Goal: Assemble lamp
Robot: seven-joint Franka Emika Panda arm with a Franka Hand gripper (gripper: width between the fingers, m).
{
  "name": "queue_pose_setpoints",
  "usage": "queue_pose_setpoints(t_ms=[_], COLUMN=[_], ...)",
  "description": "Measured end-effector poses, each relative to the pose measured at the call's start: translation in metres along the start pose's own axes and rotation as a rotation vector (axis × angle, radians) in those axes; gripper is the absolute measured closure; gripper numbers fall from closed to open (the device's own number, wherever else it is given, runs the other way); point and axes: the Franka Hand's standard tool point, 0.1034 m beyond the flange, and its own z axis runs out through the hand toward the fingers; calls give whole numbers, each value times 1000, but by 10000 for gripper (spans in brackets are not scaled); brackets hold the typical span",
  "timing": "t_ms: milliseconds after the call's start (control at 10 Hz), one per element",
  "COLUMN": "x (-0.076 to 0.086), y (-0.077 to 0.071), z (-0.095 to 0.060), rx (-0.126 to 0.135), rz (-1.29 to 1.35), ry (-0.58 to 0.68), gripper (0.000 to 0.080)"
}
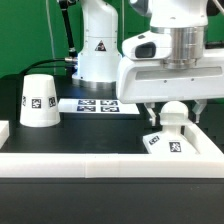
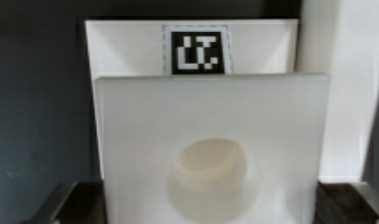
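- Hovering at the exterior view's right, the claw (image 1: 174,118) is spread wide, one finger on each side of the bulb (image 1: 172,109).
- The bulb stands on the base (image 1: 163,144).
- The shade (image 1: 40,100) rests on the surface (image 1: 100,130) at the exterior view's left.

marker board (image 1: 95,104), black table (image 1: 90,132), white rail (image 1: 100,165)

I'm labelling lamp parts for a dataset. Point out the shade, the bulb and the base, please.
shade (image 1: 40,100): exterior view, on its side wall.
bulb (image 1: 173,114): exterior view, on its round head.
base (image 2: 186,110): wrist view, on its bare flat top.
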Motion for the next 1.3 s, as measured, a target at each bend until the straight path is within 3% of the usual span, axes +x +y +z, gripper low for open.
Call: queue_pose_setpoints(t_ms=[1000, 1300], x=[0, 10], y=[0, 0], z=[0, -1], rx=[0, -14], rz=[0, 27], ry=[0, 10], gripper=[262, 262])
